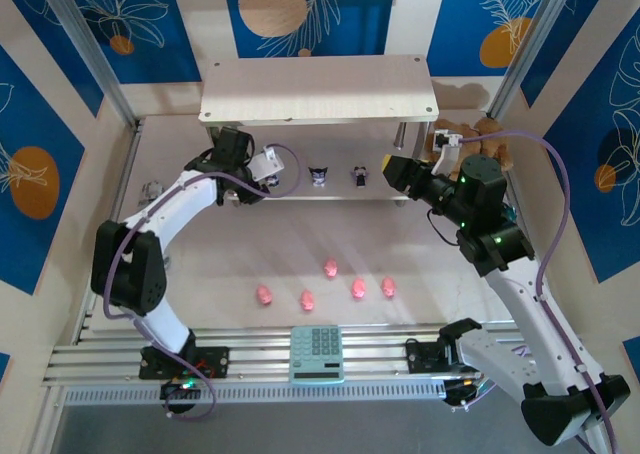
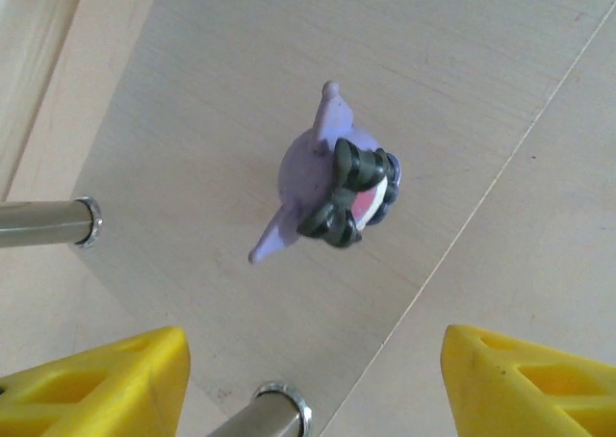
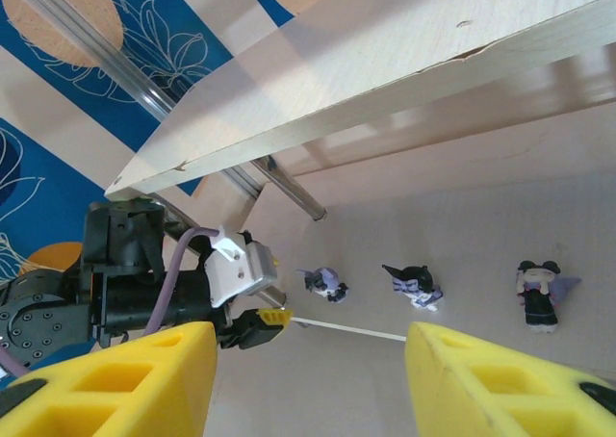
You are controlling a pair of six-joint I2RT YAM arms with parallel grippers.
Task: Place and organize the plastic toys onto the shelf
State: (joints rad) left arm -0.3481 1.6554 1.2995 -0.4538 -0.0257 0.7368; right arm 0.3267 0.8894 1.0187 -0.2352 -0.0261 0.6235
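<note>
All three purple-and-black figurines (image 3: 414, 285) stand in a row on the lower level of the shelf (image 1: 320, 89), while the five pink pigs (image 1: 331, 268) sit out on the open desk (image 1: 220, 264), well short of it and near a calculator (image 1: 317, 354). The left gripper (image 2: 316, 355) hovers right by the leftmost figurine (image 2: 332, 192) with its jaws spread wide and nothing in them (there's a dark bow-like bit on the figure). The right gripper (image 3: 310, 346), at the shelf's other end, is spread less wide and holds nothing.

Figurine (image 2: 332, 192): stood ahead of the left fingers (image 2: 106, 384), midway between them (on the shelf's lower level (image 2: 221, 90)).
Pigs (image 1: 331, 267): lay behind, on the table (image 1: 250, 244).
</note>
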